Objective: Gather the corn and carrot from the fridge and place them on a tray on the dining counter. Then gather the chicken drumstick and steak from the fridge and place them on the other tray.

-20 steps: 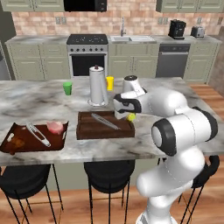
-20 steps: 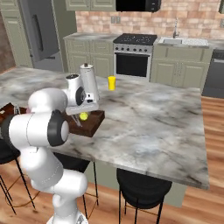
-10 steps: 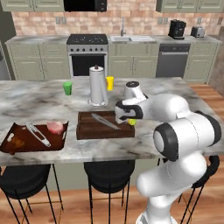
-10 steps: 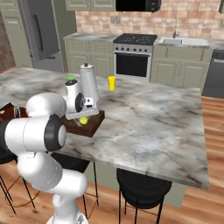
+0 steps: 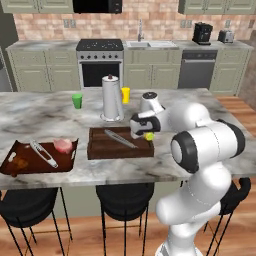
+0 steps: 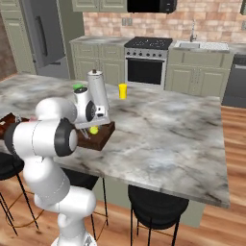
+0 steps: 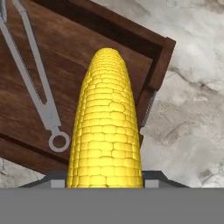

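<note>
My gripper (image 5: pixel 142 133) is shut on a yellow corn cob (image 5: pixel 149 136), holding it just above the right end of a dark wooden tray (image 5: pixel 107 150) on the dining counter. In the hand view the corn (image 7: pixel 107 127) points along the gripper over the tray's corner (image 7: pixel 162 52), beside metal tongs (image 7: pixel 41 96) lying in the tray. From the right, the corn (image 6: pixel 94 129) hangs under the hand at the tray's near edge (image 6: pixel 102 140). A second tray (image 5: pixel 35 165) at the left holds a pink steak (image 5: pixel 63 145), tongs and a brown piece (image 5: pixel 19 163). The carrot is out of view.
A paper towel holder (image 5: pixel 112 97) stands just behind the tray, with a green cup (image 5: pixel 77 100) and a yellow cup (image 5: pixel 125 94) beside it. Black stools (image 5: pixel 122 195) sit under the counter's front edge. Bare marble (image 6: pixel 163 134) stretches to the right.
The hand has come down and slightly left with the corn, closer to the tray's right end. Both trays and what lies in them stay put.
</note>
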